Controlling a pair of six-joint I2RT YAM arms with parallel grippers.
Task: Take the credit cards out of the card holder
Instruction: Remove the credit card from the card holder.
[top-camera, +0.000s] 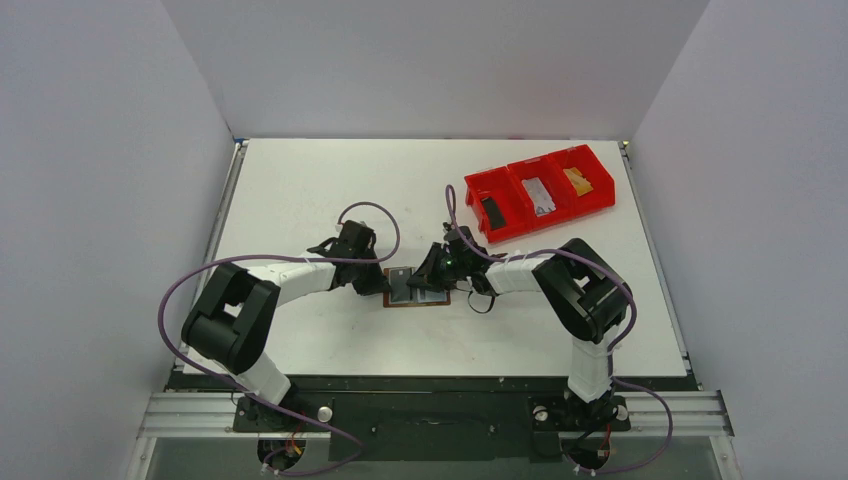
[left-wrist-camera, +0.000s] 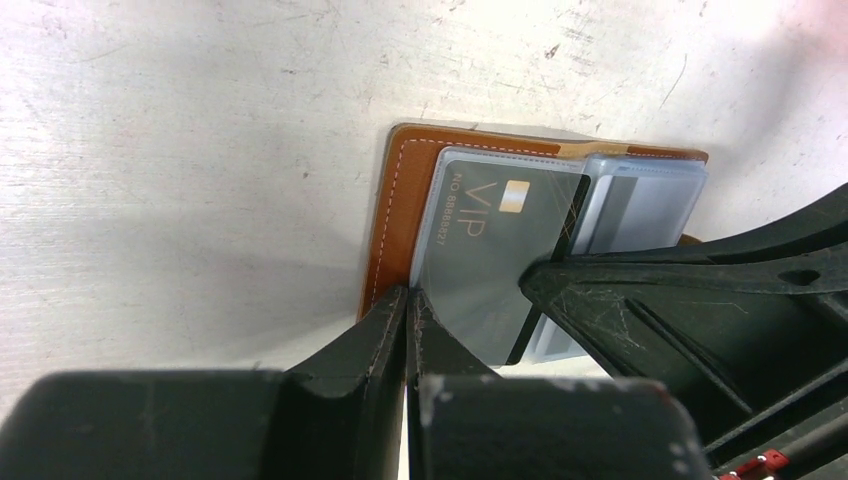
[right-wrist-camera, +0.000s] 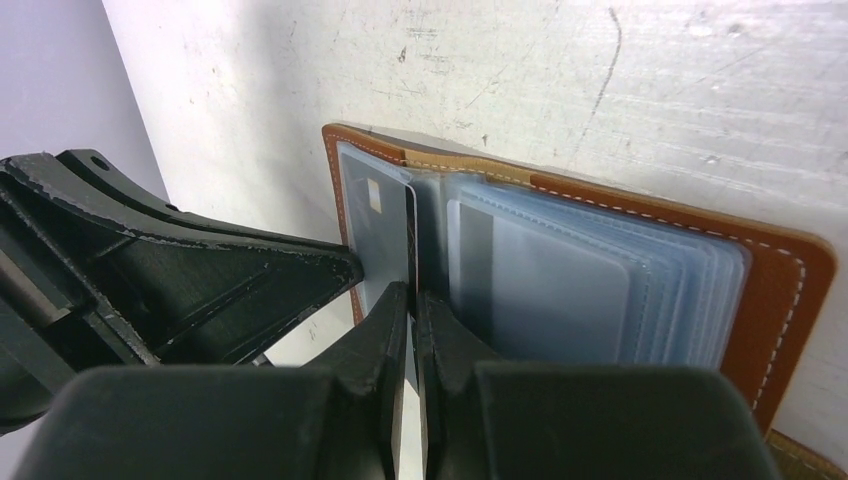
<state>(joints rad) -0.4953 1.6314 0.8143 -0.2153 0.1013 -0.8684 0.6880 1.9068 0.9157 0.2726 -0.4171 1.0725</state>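
Both grippers meet on the open brown leather card holder (top-camera: 405, 292) at the middle of our white table (top-camera: 300, 190).
From above, we see the left gripper (top-camera: 381, 285) at the holder's 9 o'clock, the right gripper (top-camera: 433, 283) at its 3 o'clock, and a red three-compartment plastic bin (top-camera: 603, 190) off toward 1 o'clock. In our left wrist view the left jaws are pressed together, tips on the holder's stitched edge beside a clear plastic sleeve (left-wrist-camera: 447, 165) that holds a dark rectangular VIP credit card (left-wrist-camera: 480, 250). In our right wrist view the right jaws are clamped on that card's thin edge.
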